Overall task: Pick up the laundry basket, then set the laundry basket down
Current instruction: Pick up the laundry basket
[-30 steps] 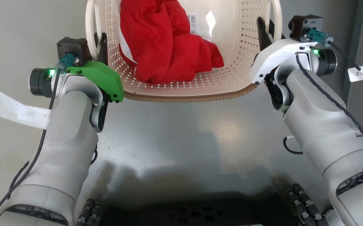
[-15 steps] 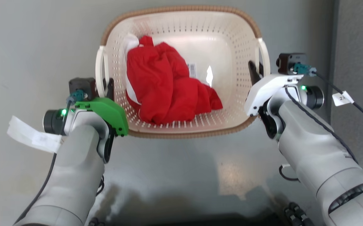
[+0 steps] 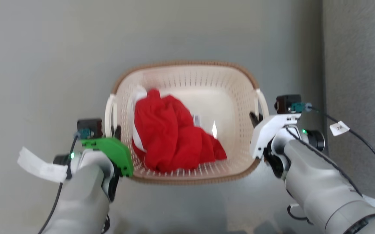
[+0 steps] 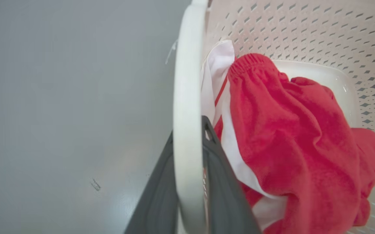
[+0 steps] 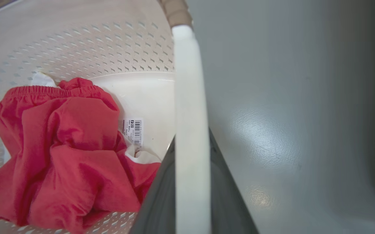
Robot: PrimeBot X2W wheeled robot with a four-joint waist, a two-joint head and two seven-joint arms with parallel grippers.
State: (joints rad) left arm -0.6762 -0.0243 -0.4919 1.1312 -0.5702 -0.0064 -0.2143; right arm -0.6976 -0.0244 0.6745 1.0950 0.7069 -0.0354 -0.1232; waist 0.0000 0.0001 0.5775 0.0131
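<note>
Room: your laundry basket (image 3: pixel 187 65) sits centred between both grippers, with bare floor (image 3: pixel 44 65) at 12 and 9 o'clock and a darker panel (image 3: pixel 356 65) near at 3 | left gripper (image 3: pixel 115 130): fingers clamped across the left handle (image 4: pixel 187 97) | right gripper (image 3: pixel 255 117): clamped across the right handle (image 5: pixel 189 97)

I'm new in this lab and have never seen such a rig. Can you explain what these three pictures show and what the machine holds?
It is a wheeled robot with two arms, each ending in a two-fingered hand. The wide picture is from a camera on its head, looking down at the grey floor. There the left hand and right hand flank a cream laundry basket with a brown rim. The other two are from wrist cameras looking along the dark fingers: the left hand is shut on the left handle, the right hand on the right handle. Inside lie a crumpled red garment and a barcode sticker.
</note>
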